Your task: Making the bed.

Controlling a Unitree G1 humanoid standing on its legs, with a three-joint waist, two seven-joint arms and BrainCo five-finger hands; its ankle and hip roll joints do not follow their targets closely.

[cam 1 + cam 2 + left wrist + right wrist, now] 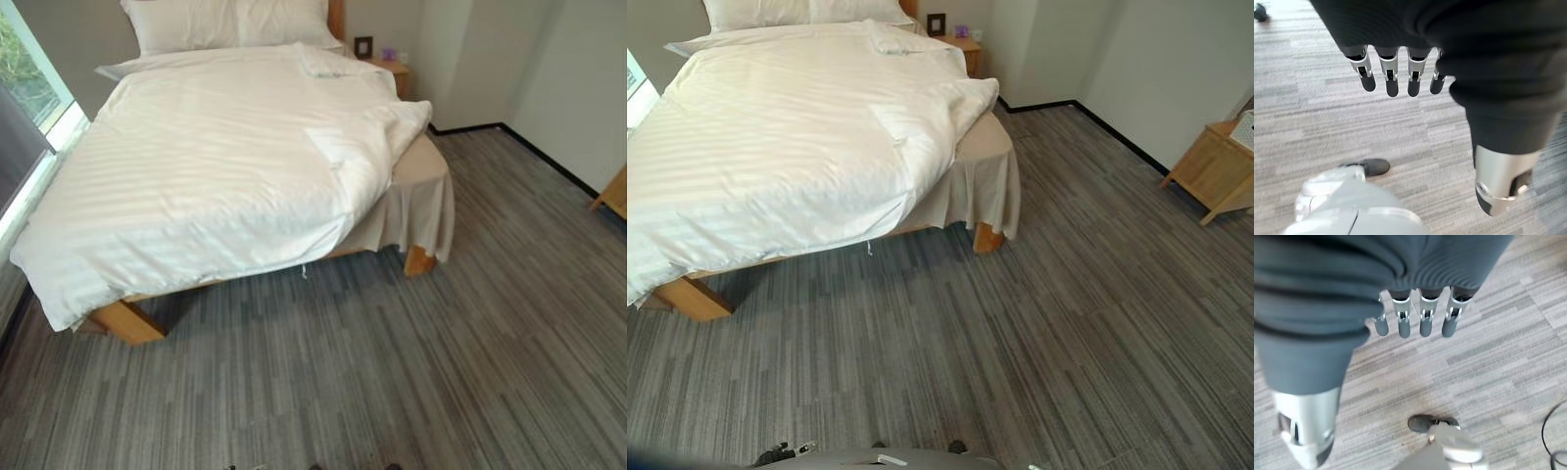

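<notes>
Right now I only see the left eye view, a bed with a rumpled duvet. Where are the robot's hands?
Observer: The left hand hangs over striped carpet, holding nothing, fingers straight.
Operator: And the other one?
Observer: The right hand hangs over the carpet too, fingers relaxed and holding nothing.
Operator: Anything in the room I'm missing on my right?
Observer: The right eye view shows a wooden side table by the right wall.
Operator: Is the duvet flat?
Observer: No. The duvet is folded back at the bed's right corner, baring the beige sheet.
</notes>
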